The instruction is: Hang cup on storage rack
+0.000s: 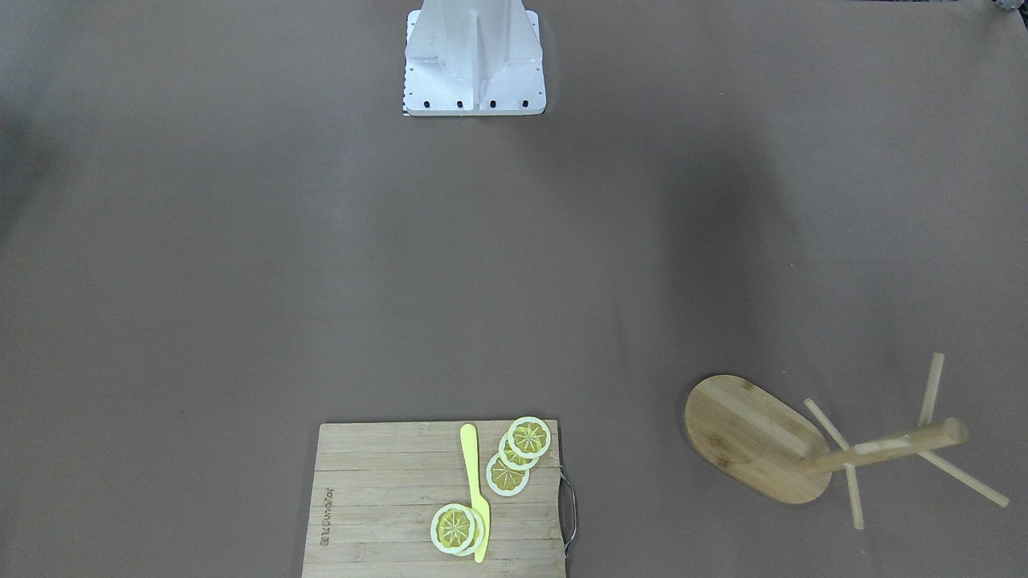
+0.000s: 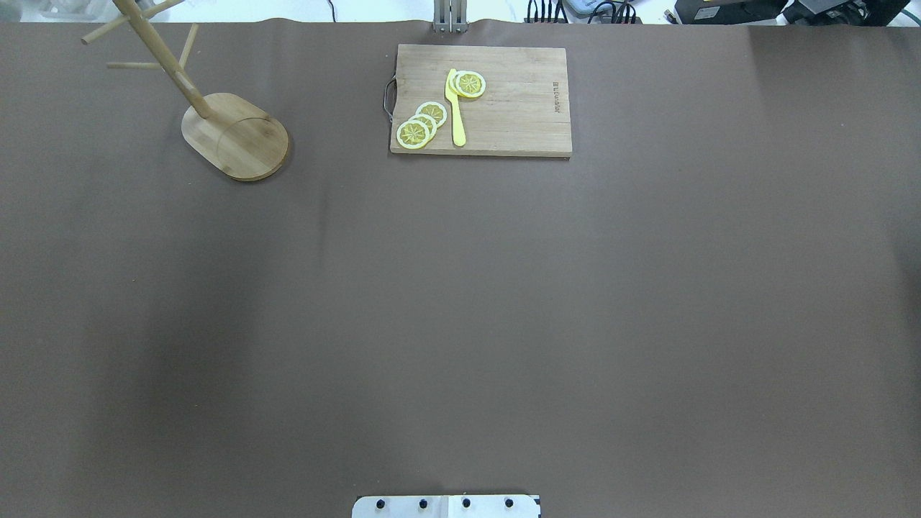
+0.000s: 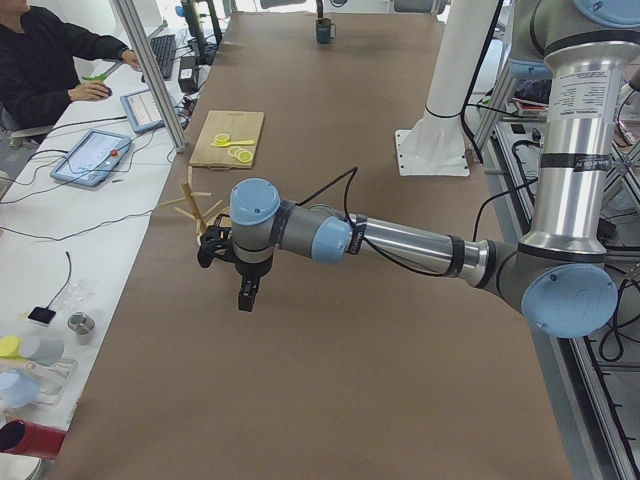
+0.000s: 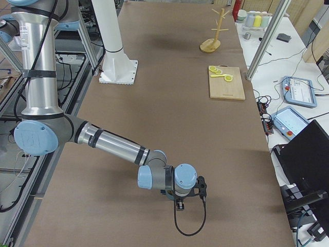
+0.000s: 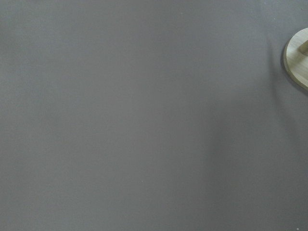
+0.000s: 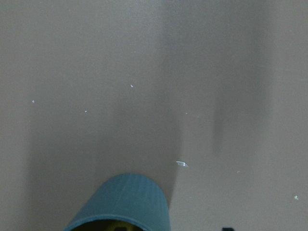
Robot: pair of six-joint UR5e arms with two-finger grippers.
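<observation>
Barely begun, I'd judge; the cup (image 3: 324, 30) sits on the bench (image 2: 460, 302), well apart from the bare-pegged storage rack (image 2: 241, 140); whether the jaws of the left gripper (image 3: 246, 292) are parted or clenched, I cannot tell; those of the right gripper (image 4: 181, 205) are parted.

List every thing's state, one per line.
cup: standing upright, not hung.
storage rack: standing upright, pegs empty.
cutting board: lying flat.
lemon slices: flat on the cutting board, overlapping.
knife: flat on the cutting board.
left gripper: open or shut, cannot tell.
right gripper: open; whether closing, cannot tell.
</observation>
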